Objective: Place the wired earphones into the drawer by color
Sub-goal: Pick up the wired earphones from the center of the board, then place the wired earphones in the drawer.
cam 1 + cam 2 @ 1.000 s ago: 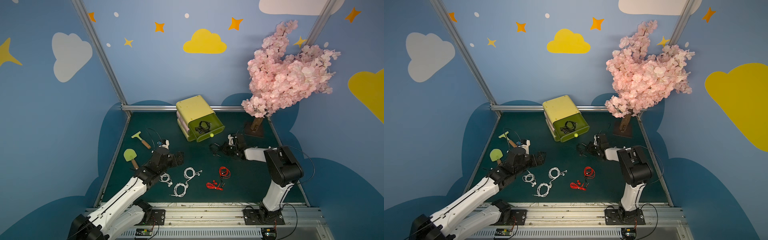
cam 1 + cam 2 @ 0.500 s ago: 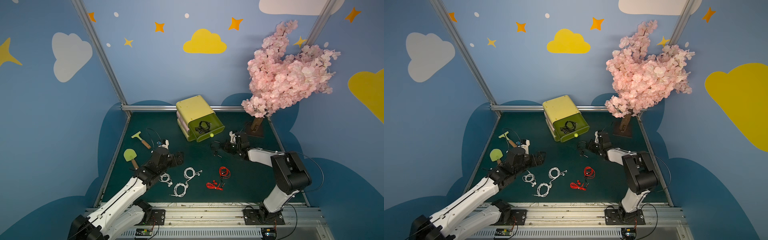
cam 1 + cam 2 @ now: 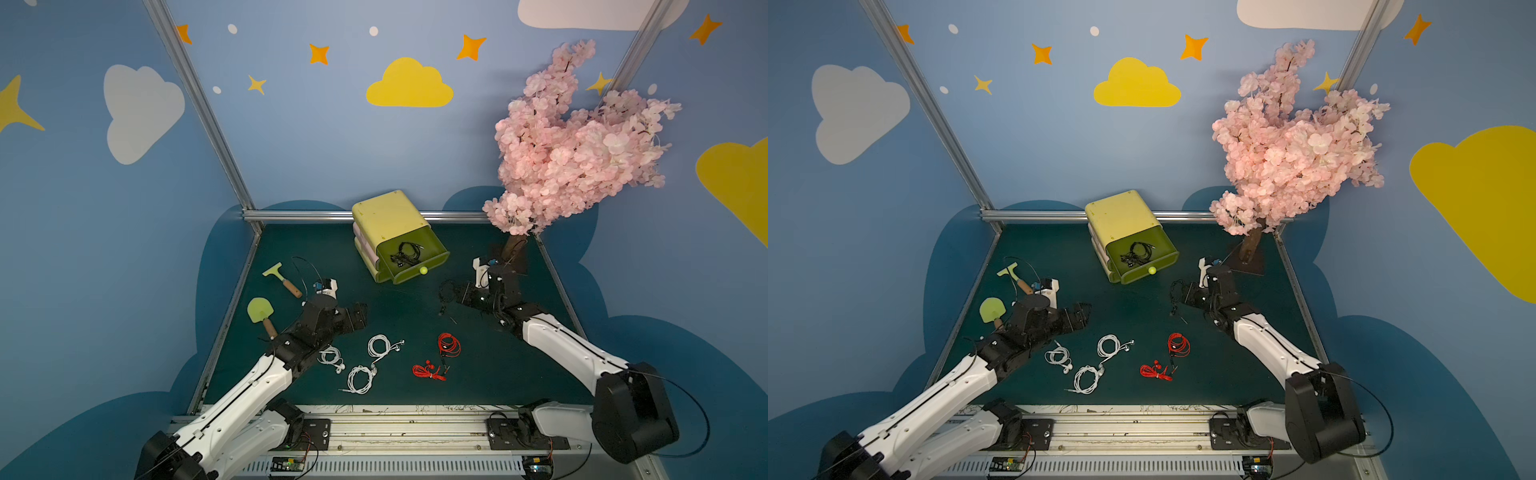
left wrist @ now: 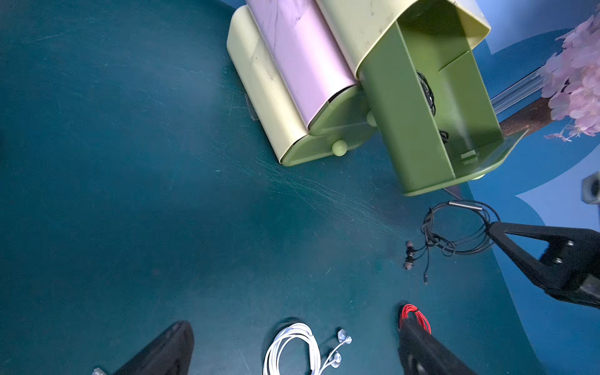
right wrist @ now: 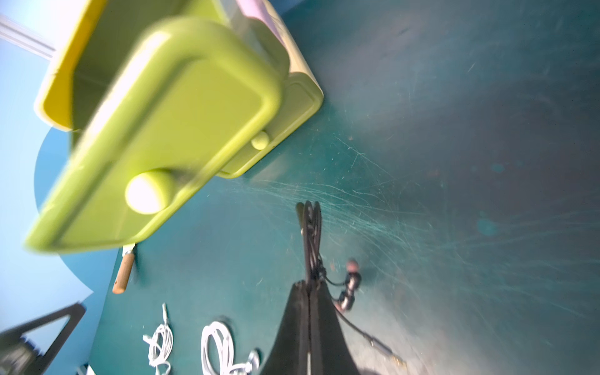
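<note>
Wired earphones, black bundle (image 4: 454, 227): its coil is pinched between the pressed-together fingers of the right gripper (image 4: 492, 227). It sits in front of the open drawer (image 3: 436, 261), near it but apart. The earbuds and plug trail down toward the green mat (image 3: 498, 374); whether they touch it cannot be told.

Left gripper (image 3: 358, 318): fingers spread wide, holding nothing, low over the mat just beyond the white bundles.

White bundles, three (image 3: 330, 357) (image 3: 380, 345) (image 3: 359, 379): loose on the mat near the front edge, beside the left arm.

Red bundles, two (image 3: 449, 345) (image 3: 428, 371): loose on the mat, between the white bundles and the right arm.

Drawer: topmost of the yellow cabinet (image 3: 386, 212), pulled out, with black earphone cable (image 3: 405, 253) lying inside. The two lower drawers are closed.

Sundries: toy scraper (image 3: 282, 278) and toy shovel (image 3: 261, 311) lie by the mat's left edge. A pink blossom tree (image 3: 573, 145) stands at the back right corner.
</note>
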